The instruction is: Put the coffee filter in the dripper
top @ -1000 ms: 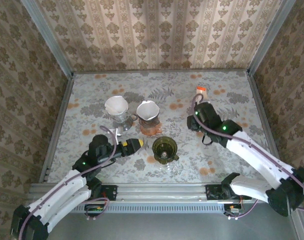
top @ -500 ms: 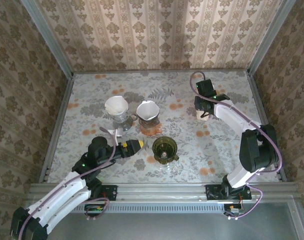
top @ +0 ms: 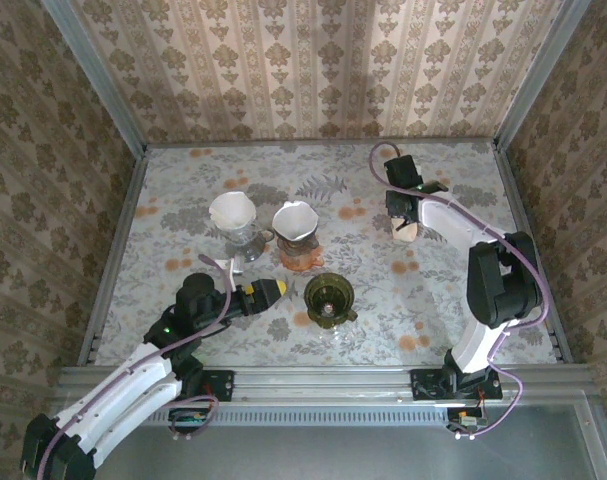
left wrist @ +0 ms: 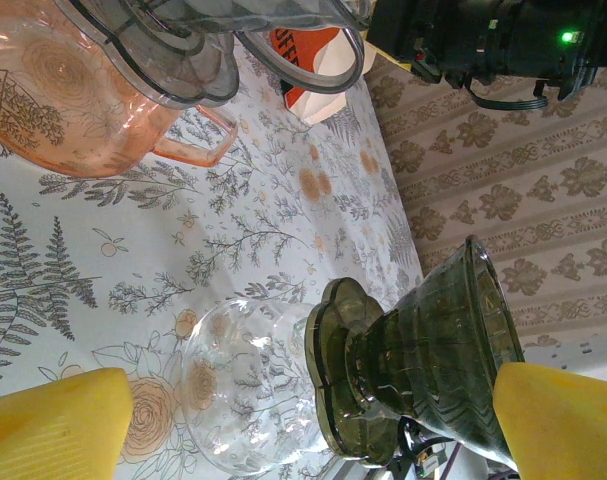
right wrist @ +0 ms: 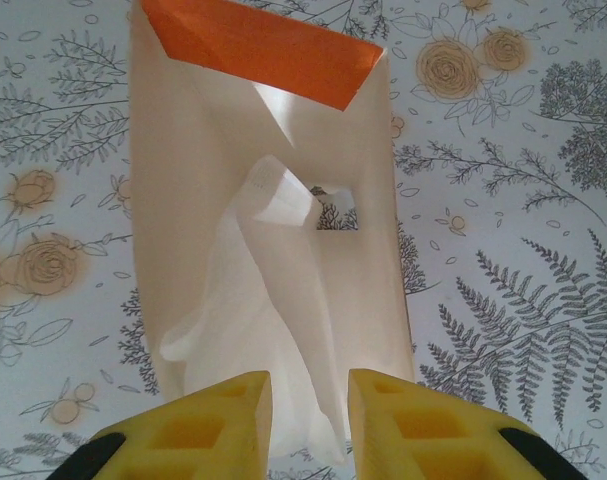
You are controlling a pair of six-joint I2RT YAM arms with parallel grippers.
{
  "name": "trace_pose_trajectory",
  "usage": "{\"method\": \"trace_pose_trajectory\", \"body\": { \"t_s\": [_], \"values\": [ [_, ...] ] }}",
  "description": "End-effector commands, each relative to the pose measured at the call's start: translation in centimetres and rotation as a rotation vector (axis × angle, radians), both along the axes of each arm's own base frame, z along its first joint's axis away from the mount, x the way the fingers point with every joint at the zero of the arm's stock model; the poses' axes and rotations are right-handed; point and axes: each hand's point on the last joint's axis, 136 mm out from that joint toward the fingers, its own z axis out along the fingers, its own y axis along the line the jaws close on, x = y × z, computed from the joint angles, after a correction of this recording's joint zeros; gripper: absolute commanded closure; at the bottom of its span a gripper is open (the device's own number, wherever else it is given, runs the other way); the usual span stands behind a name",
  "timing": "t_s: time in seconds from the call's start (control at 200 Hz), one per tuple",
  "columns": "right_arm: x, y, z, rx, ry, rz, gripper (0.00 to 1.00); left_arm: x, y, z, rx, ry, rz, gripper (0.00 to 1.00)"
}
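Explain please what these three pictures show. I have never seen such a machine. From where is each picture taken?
These are two robot arms bolted at the near edge of a table. One picture looks down from above; the other two come from a camera on each wrist, so the yellow fingers there are the arm's own. On the table stand an empty green dripper, a clear dripper and a pink dripper, the last two lined with paper. The left pincer is wide open, facing the green dripper. The right pincer pinches a white filter sticking out of its packet.

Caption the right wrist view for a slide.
Right gripper pinches white paper coffee filter inside beige packet with orange flap.
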Motion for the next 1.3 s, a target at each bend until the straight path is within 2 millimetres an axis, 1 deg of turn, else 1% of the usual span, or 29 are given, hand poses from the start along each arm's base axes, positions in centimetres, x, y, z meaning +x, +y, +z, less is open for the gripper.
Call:
{"method": "trace_pose_trajectory", "body": {
  "t_s": [0.0, 0.135, 0.24, 0.32, 0.39, 0.52, 0.59, 0.675, 0.77, 0.875, 0.89, 0.905, 0.915, 0.97, 1.125, 1.245, 1.295],
  "values": [
    [0.9, -0.5, 0.3, -0.056, -0.004, -0.001, 0.72, -0.1, 0.0, -0.1, -0.006, 0.001, 0.004, 0.05],
    [1.3, -0.3, -0.5, -0.057, 0.006, 0.005, 0.71, -0.1, 0.1, -0.2, -0.005, 0.002, 0.006, 0.05],
    [1.5, -0.6, -1.4, -0.08, 0.029, -0.002, 0.73, -0.1, 0.1, -0.3, -0.003, 0.005, 0.007, 0.05],
    [1.7, -0.7, -1.8, -0.088, 0.035, -0.003, 0.77, -0.1, 0.1, -0.2, -0.005, 0.005, 0.007, 0.05],
    [1.6, -0.7, -1.8, -0.087, 0.026, -0.004, 0.84, -0.1, 0.1, -0.2, -0.005, 0.006, 0.006, 0.04],
    [1.3, -0.9, -0.6, -0.092, -0.006, -0.008, 0.96, -0.1, 0.1, -0.3, -0.002, 0.006, 0.009, 0.0],
    [0.8, -0.8, 0.6, -0.089, -0.033, -0.004, 1.0, -0.1, 0.1, -0.1, -0.003, 0.001, 0.008, 0.0],
    [-0.4, -0.9, 2.2, -0.084, -0.064, -0.014, 1.0, 0.0, 0.1, 0.0, -0.004, -0.002, 0.01, 0.0],
    [-2.4, -0.8, 4.1, -0.046, -0.105, -0.031, 1.0, 0.0, 0.1, 0.0, -0.005, -0.006, 0.01, 0.0],
    [-5.3, -0.5, 6.2, -0.01, -0.143, -0.031, 1.0, 0.0, 0.0, 0.3, -0.011, -0.011, 0.007, 0.0],
    [-5.8, -0.2, 6.8, 0.0, -0.157, -0.024, 1.0, 0.0, 0.0, 0.3, -0.012, -0.011, 0.006, 0.0],
    [-6.2, -0.1, 6.8, 0.002, -0.154, -0.023, 1.0, 0.0, 0.0, 0.3, -0.012, -0.012, 0.007, 0.0],
    [-6.8, -0.1, 7.4, 0.01, -0.166, -0.019, 1.0, 0.0, 0.0, 0.3, -0.012, -0.012, 0.006, 0.0],
    [-9.0, 0.4, 8.6, 0.031, -0.182, 0.003, 1.0, -0.1, 0.0, 0.4, -0.014, -0.014, 0.003, 0.0],
    [-15.5, 3.2, 11.5, 0.154, -0.184, 0.131, 1.0, -0.2, 0.0, 0.6, -0.015, -0.027, -0.002, 0.0],
    [-20.6, 6.3, 12.9, 0.323, -0.081, 0.281, 1.0, -0.2, 0.1, 0.9, -0.014, -0.038, -0.006, 0.0],
    [-22.6, 7.3, 13.6, 0.368, -0.018, 0.334, 1.0, -0.3, 0.1, 0.9, -0.011, -0.04, -0.008, 0.0]
  ]
}}
